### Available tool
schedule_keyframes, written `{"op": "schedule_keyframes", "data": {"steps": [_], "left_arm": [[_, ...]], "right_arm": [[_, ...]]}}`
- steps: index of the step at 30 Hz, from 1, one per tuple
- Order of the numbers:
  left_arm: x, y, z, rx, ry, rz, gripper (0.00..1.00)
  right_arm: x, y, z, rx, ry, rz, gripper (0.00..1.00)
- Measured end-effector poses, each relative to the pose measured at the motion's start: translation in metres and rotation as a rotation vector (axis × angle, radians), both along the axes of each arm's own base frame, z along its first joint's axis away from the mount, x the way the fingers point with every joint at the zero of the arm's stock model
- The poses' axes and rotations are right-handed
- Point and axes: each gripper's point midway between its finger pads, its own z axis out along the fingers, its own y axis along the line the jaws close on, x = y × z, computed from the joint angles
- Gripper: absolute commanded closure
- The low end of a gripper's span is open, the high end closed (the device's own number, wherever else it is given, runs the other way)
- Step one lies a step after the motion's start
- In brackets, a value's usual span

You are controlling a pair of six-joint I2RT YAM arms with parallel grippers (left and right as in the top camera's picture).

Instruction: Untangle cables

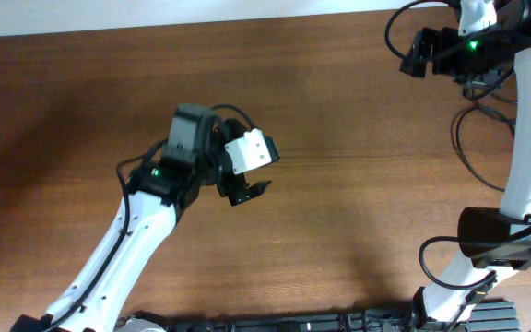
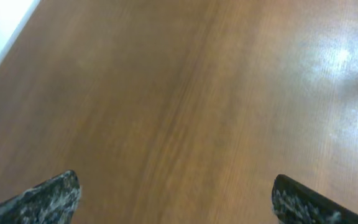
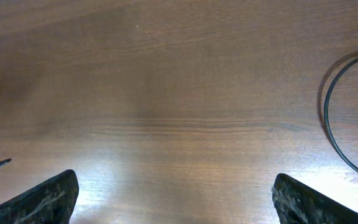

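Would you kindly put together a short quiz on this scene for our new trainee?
1. True or false: the left tool is shut on something.
2. In the right wrist view, the thin black cord lies toward which edge? A left, B right, C bottom.
3. Fill in: the right tool stands ___ above the wooden table.
Key: 1 false; 2 B; 3 open.

Cut off and blurred
We see the thin black flexible cable point(image 3: 325, 112) only as an arc cut by the right wrist view's edge, ends unseen; the left wrist view of the brown wooden table point(image 2: 179, 93) is blurred.
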Motion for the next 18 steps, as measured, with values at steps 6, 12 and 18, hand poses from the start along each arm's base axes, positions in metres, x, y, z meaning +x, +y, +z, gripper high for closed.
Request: {"op": "schedule_keyframes", "data": {"steps": [6, 12, 18], "left_arm": [[-0.007, 0.025, -0.014, -0.117, -0.120, 0.027, 0.01], [-0.030, 0.059, -0.011, -0.198, -0.210, 0.096, 0.01], [-0.038, 0.084, 0.028, -0.271, -0.380, 0.181, 0.01]], "right_arm": [[0.000, 0.000, 0.000, 0.000, 0.000, 0.000, 0.01], [0.000, 0.000, 0.000, 0.000, 0.000, 0.000, 0.01], [0.000, 0.000, 0.000, 0.000, 0.000, 0.000, 0.01]]}}
